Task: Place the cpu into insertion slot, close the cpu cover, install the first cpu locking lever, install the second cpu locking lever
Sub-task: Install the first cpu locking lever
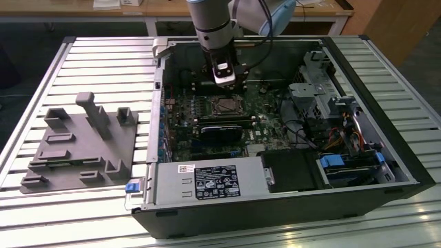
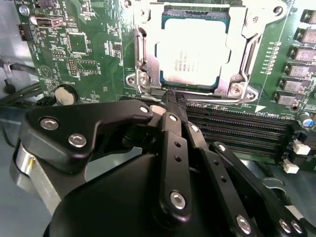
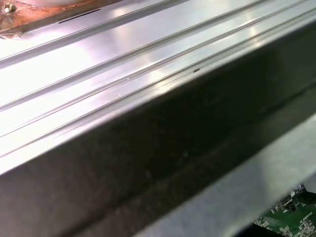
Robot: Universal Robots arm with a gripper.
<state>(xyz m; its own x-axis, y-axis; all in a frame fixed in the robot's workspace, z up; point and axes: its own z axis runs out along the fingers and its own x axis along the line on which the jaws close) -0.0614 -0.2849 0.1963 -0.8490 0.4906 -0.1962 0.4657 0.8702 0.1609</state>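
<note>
The cpu (image 2: 195,49), a grey metal-topped square, lies in the insertion slot (image 2: 148,74) on the green board. The silvery cpu cover (image 2: 243,34) lies flat over it, framing the chip in its window. Thin metal lever rods run along the frame's sides (image 2: 139,49). My gripper (image 2: 171,102) is shut, its black fingertips pressed together at the socket's edge beside the long black slots (image 2: 237,131). They pinch no rod. In the exterior view the gripper (image 1: 224,84) hangs inside the open computer case just behind the socket (image 1: 226,105).
The case walls (image 1: 160,103) ring the board; a power supply (image 1: 206,182) and drive cage (image 1: 344,165) fill its front. A grey fixture block (image 1: 79,139) sits on the slatted table at the exterior view's left. The first wrist view shows the case wall (image 3: 163,148) close up.
</note>
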